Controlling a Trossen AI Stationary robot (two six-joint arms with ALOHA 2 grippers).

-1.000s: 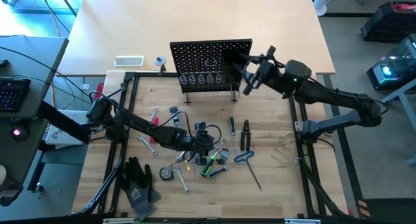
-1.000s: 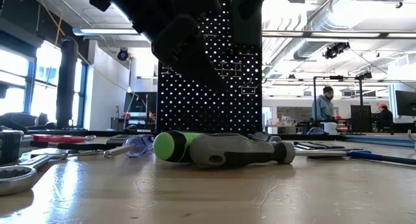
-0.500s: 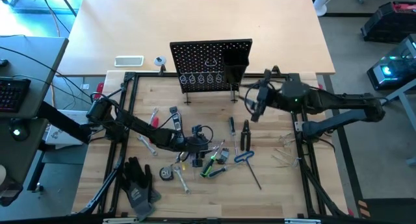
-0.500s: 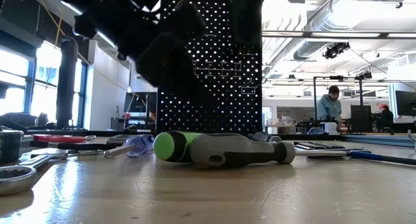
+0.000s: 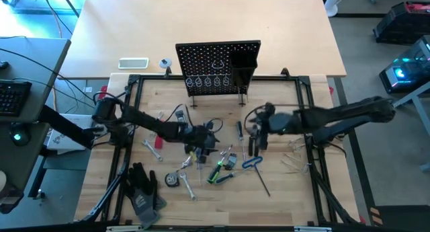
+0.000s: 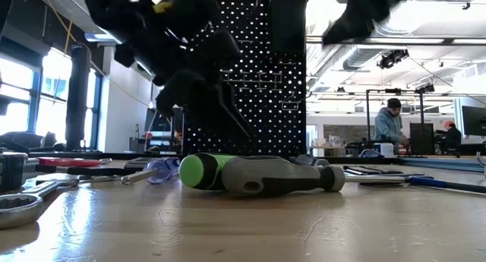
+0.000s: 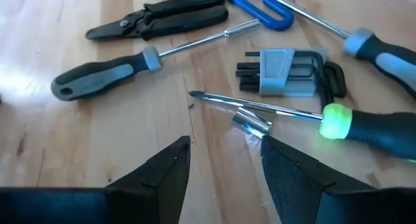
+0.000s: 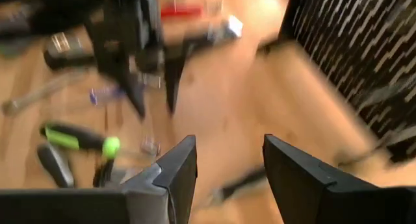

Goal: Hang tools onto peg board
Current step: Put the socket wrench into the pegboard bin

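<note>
Left gripper point(image 7: 224, 169): hanging over the tool pile in mid-table, its fingers standing apart with nothing between them; in the high view its tips show against the light wood.
Right gripper point(image 8: 229, 175): reaching in over the table's right-centre, near the black pliers point(image 5: 254, 139); fingers parted and empty; its wrist view is smeared, so little beyond them is readable.
Tools: lying loose on the wood, none showing on the board as far as can be made out.
Green-handled screwdriver point(image 7: 364, 123): lying on the table just ahead of the left gripper's fingers, its handle running out of the left wrist view; the shaft is crossing a small silver piece, possibly a socket.
Hex key set point(image 7: 286, 71): lying just beyond that shaft, in a grey holder.
Grey-handled screwdriver point(image 7: 107, 71): lying beside the pliers, well seen.
Blue-handled tool point(image 5: 250, 163): partly cut off in the left wrist view.
Peg board point(image 5: 218, 64): standing upright at the back of the wooden surface; in the low view dark arm parts are covering its left half.
Work gloves point(image 5: 142, 188): lying at the front left.
Person point(image 6: 392, 125): standing in the room beyond the table.
</note>
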